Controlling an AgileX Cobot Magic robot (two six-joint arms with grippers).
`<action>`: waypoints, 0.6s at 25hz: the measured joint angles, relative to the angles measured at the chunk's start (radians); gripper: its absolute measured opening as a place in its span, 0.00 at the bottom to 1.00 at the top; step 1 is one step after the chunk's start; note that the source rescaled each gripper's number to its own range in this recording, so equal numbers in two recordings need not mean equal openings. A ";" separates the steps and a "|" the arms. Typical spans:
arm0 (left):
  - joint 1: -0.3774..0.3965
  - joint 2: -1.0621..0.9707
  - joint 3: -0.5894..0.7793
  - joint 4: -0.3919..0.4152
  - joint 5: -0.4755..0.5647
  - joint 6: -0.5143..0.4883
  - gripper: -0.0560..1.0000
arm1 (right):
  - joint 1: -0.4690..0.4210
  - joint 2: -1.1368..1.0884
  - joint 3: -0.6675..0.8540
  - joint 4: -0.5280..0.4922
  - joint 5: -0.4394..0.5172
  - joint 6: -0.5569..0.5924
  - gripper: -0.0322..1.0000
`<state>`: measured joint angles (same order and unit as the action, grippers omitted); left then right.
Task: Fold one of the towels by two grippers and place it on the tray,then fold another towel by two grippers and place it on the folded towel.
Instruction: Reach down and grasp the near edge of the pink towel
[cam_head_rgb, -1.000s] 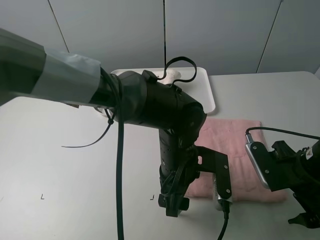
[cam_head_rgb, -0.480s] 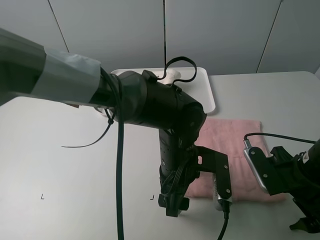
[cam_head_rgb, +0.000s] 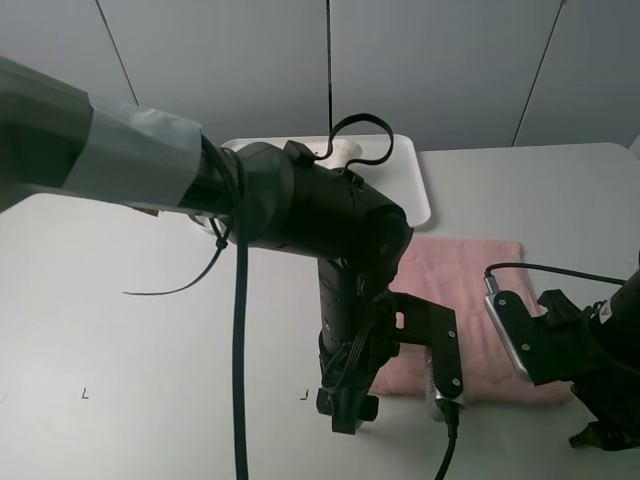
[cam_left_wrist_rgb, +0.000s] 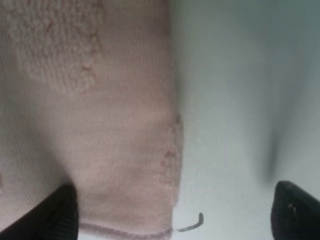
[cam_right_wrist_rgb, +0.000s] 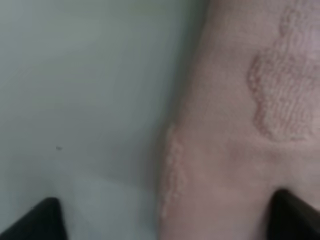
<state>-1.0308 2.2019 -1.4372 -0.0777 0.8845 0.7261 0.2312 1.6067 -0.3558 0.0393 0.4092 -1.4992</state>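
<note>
- The pink towel (cam_head_rgb: 470, 270) lies flat and unfolded on the grey table (cam_head_rgb: 120, 320). Its near left corner is hidden behind the left arm (cam_head_rgb: 300, 210) in the high view.
- The tray (cam_head_rgb: 412, 180) sits just beyond the pink towel's far edge, and the left arm covers most of it.
- A sliver of the cream towel (cam_head_rgb: 343, 152) shows on the tray, farther from the pink towel than the tray's near rim. The rest of it is hidden.
- The left gripper (cam_head_rgb: 347, 406) points down at the pink towel's near left corner.
- In the left wrist view the left gripper (cam_left_wrist_rgb: 180, 215) is spread wide and holds nothing. One of its fingers (cam_left_wrist_rgb: 57, 215) is over the pink towel (cam_left_wrist_rgb: 100, 125) and the other is over the bare table (cam_left_wrist_rgb: 240, 100), with the towel's side edge between them.
- A small dark corner mark (cam_left_wrist_rgb: 192, 225) on the table lies just off that corner of the pink towel.
- The right gripper (cam_head_rgb: 600, 438) is low at the pink towel's near right corner, partly cut off by the edge of the high view.
- In the right wrist view the right gripper (cam_right_wrist_rgb: 170, 220) has its jaws apart and nothing clamped. One of its fingers (cam_right_wrist_rgb: 292, 215) is over the pink towel (cam_right_wrist_rgb: 240, 125) and the other is over the table (cam_right_wrist_rgb: 90, 90), with the towel's hem between them.
- Raised embossed patches show on the pink towel in both wrist views.
</note>
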 joint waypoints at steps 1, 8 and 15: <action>0.000 0.000 0.000 0.000 0.000 -0.002 0.99 | 0.000 0.000 -0.002 0.000 -0.002 0.000 0.65; 0.000 0.000 0.000 0.000 0.000 -0.013 0.99 | 0.000 0.002 -0.004 0.002 -0.043 -0.001 0.04; 0.000 0.000 0.000 0.000 -0.009 -0.026 0.97 | 0.000 0.002 -0.004 0.002 -0.043 -0.002 0.04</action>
<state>-1.0308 2.2019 -1.4372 -0.0777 0.8753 0.6999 0.2312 1.6085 -0.3601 0.0413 0.3664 -1.5017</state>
